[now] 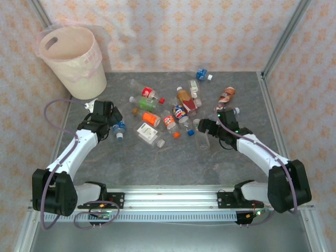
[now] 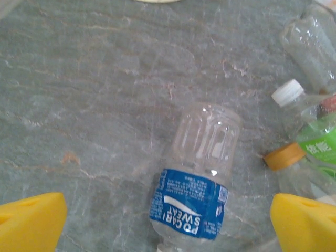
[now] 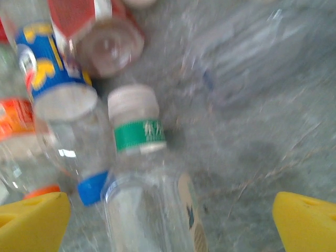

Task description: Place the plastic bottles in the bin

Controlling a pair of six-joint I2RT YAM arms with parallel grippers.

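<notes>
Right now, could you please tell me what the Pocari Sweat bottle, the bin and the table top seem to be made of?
Pocari Sweat bottle: thin clear glossy plastic; the table top shows through its ribbed wall. Bin: probably matte cream-pink plastic, given its smooth wall and cut-out handle, with a thin clear liner. Table top: grey and veined, stone or a stone-look laminate; I cannot tell which.

High rear overhead view across the whole table [image 1: 173, 157]; both wrist views close, downward, on its plastic bottles [image 1: 180, 112].
</notes>
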